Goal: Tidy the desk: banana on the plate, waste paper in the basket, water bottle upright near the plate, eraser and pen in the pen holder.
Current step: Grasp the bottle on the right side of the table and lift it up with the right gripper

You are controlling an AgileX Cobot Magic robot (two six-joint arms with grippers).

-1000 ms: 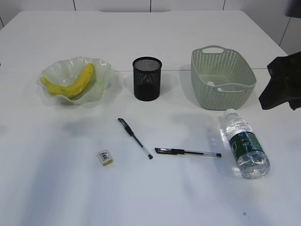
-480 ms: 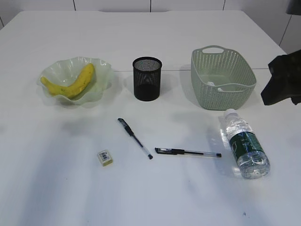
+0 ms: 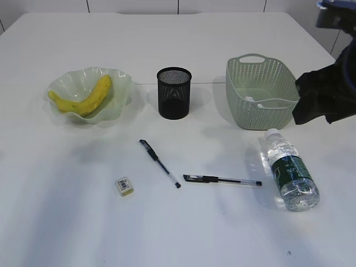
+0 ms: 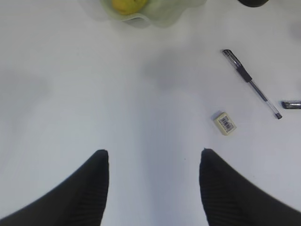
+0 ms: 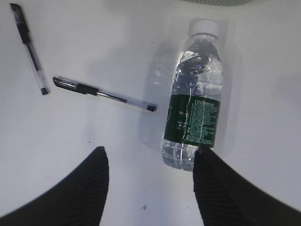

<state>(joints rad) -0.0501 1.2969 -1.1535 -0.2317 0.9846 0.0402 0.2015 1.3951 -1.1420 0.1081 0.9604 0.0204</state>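
Note:
The banana (image 3: 83, 97) lies in the pale-green plate (image 3: 119, 78) at the left. The black mesh pen holder (image 3: 173, 93) stands mid-desk, with the sage-green basket (image 3: 261, 92) to its right. A bit of white waste paper (image 3: 248, 100) shows inside the basket. The water bottle (image 3: 289, 169) lies on its side, cap toward the basket. Two pens (image 3: 159, 163) (image 3: 222, 179) and the eraser (image 3: 124, 186) lie on the desk. My right gripper (image 5: 150, 150) hangs open above the desk by the bottle's base (image 5: 195, 108), holding nothing. My left gripper (image 4: 154, 153) is open over bare desk, left of the eraser (image 4: 225, 123).
My right arm (image 3: 325, 97) is a dark mass at the right edge, beside the basket. In the left wrist view one pen (image 4: 251, 84) lies beyond the eraser and the plate's rim (image 4: 160, 14) shows at the top. The desk is white.
My right arm has moved left, further into the exterior view and closer to the basket. The objects on the desk have not moved.

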